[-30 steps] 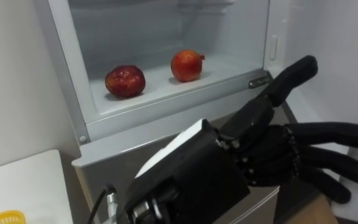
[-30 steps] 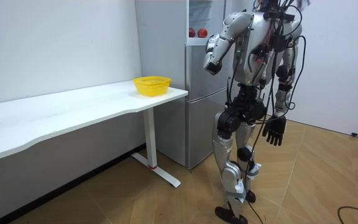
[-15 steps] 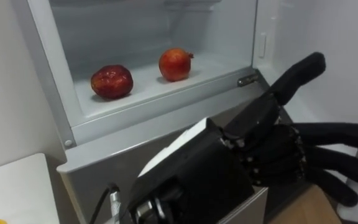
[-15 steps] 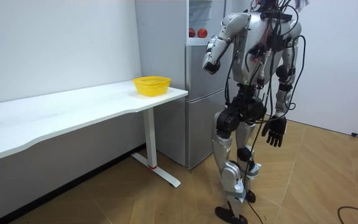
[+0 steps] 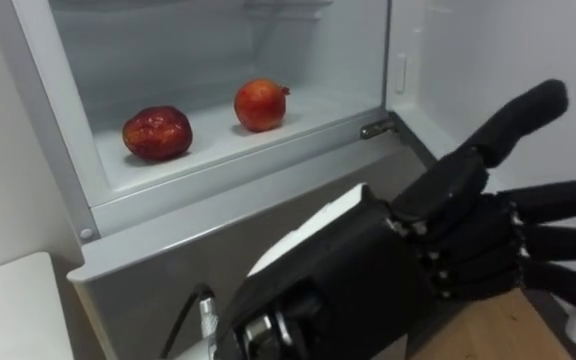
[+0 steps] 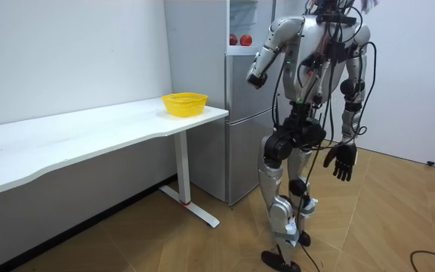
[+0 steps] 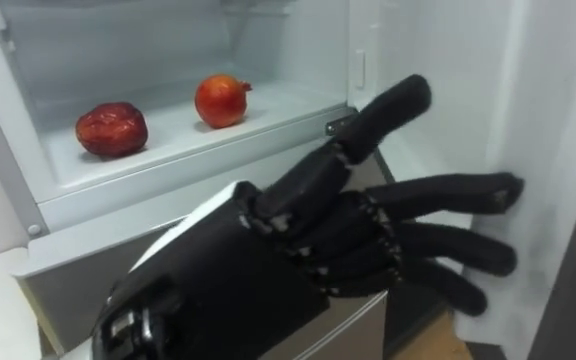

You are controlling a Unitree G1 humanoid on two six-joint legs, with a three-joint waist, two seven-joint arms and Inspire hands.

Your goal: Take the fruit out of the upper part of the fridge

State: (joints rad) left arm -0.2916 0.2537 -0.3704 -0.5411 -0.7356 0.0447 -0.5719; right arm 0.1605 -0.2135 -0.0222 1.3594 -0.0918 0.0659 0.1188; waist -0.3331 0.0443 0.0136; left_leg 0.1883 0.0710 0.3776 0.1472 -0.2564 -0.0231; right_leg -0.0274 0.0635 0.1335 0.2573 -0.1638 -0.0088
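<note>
**Upper fridge retrieval: compartment open, nothing taken yet**

- Upper fridge compartment (image 5: 168,50): standing open, with its door (image 7: 558,120) swung away to the robot's right. In the room view the robot is standing upright, close in front of it.
- Contents: two round red fruits are sitting on the shelf (image 5: 208,138), apart from each other. The darker red fruit (image 5: 156,133) is to the left. The brighter red fruit (image 5: 261,105) is to the right and slightly further in.
- Left hand (image 5: 448,250): hovering raised in front of the fridge, below the shelf's front edge. Its fingers are stretched straight toward the door, thumb lifted, holding nothing (the fingertips are lying at the door's inner face; contact cannot be judged).
- Right hand (image 6: 343,161): hanging low at the robot's side, fingers loose, empty.
- Nearby: a white worktop (image 6: 89,132) is carrying a yellow basket (image 6: 184,103) at the end nearest the fridge.
- Progress: the opening step appears still under way, and the task is judged to be at an early stage. Reaching onto the shelf, closing on a fruit and bringing it out are all remaining.
</note>
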